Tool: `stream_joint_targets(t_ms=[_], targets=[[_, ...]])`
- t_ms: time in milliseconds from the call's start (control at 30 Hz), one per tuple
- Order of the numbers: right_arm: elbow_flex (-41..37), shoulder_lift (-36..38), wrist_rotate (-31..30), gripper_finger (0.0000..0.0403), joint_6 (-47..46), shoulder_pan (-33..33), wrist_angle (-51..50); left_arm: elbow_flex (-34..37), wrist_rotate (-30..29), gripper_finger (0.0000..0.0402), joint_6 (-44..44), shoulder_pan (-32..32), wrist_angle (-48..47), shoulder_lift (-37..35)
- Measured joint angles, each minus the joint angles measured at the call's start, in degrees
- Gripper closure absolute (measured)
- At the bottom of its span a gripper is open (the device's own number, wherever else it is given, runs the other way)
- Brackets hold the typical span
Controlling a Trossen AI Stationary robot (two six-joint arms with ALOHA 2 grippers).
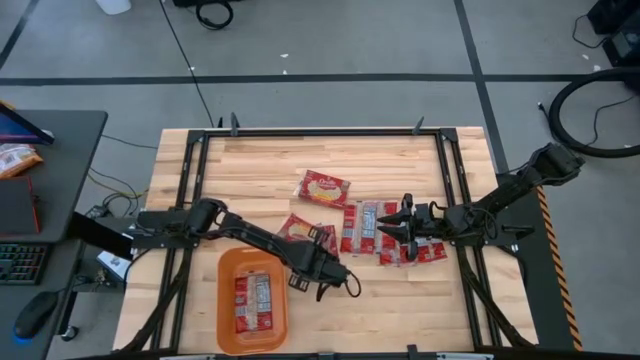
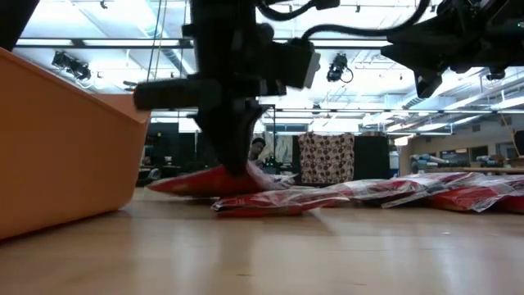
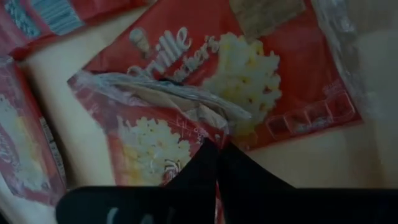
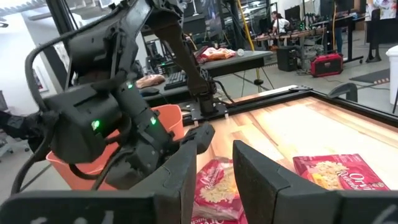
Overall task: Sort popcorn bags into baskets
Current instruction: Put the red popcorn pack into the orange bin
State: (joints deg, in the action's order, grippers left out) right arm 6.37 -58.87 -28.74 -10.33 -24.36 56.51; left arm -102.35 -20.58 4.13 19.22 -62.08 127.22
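While right fingers [image 4: 214, 171] gape, left fingers [image 3: 217, 168] pinch popcorn bag [image 3: 155, 143] edge beside basket [image 1: 226, 300].

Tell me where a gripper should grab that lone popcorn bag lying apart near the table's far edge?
Likely from straight above, pinching a short edge of the lone bag. It lies flat on the table, clear of the others, leaving no side to slip under. The right gripper, open over the pile, is free; the left gripper is shut on another bag.
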Motion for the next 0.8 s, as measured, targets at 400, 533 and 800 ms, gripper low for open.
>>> stream_joint_targets(t_ms=[400,533,800], targets=[[0.0,-0.02,-0.02,0.0293,0.0,0.0,-0.48,-8.61,7.05,0.04,5.4,-2.53,-5.13,-9.46],[0.0,-0.02,-0.02,0.0293,0.0,0.0,-0.51,-8.87,11.4,0.0401,9.7,-0.36,-3.12,-14.61],[0.0,-0.02,-0.04,0.0293,0.0,0.0,-0.67,-8.89,18.83,0.0401,9.33,6.98,2.05,-22.14]])
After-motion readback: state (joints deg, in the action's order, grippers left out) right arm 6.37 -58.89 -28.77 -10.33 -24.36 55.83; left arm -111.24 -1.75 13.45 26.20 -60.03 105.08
